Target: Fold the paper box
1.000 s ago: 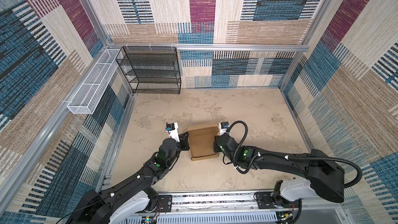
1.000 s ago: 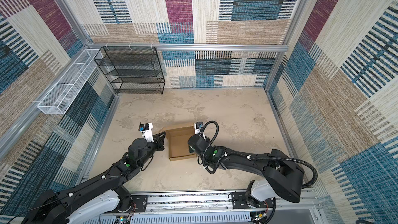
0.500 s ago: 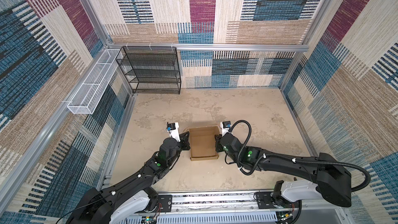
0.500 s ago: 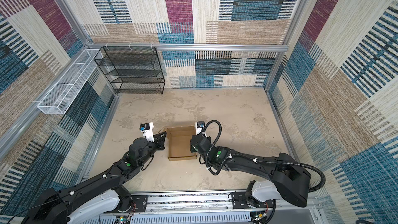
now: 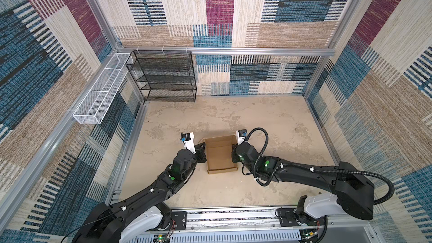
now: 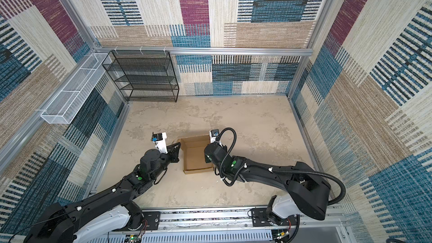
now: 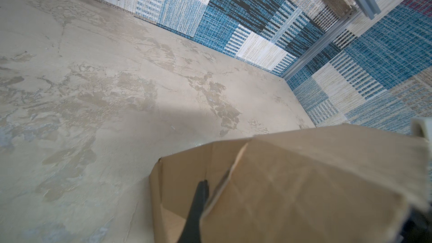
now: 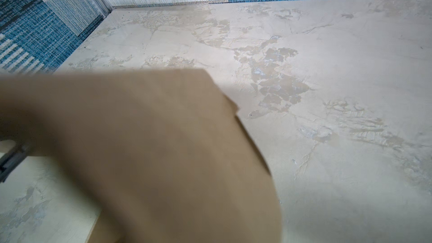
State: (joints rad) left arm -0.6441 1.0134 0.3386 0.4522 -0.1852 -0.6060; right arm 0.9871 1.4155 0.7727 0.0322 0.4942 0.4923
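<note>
Both top views: bracketing the paper box (image 5: 221,157), lying lower centre on the counter (image 5: 280,136), long axis running up-frame; left end effector (image 5: 203,152), pressed together, touching its left wall; right end effector (image 5: 233,155) sitting at the right wall, equally near. Left wrist: finger (image 7: 198,204) resting against cardboard, lower centre. Right wrist: showing only blurred cardboard, hiding the grip; cannot tell.

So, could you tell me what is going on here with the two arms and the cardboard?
The two arms are folding the paper box, which sits half-formed and open-topped on the table. The left gripper is shut at the box's left wall and looks to be pinching it; one finger shows inside the box in the left wrist view. The right gripper is at the right wall, but blurred cardboard hides its fingers, so its grip cannot be told.
</note>
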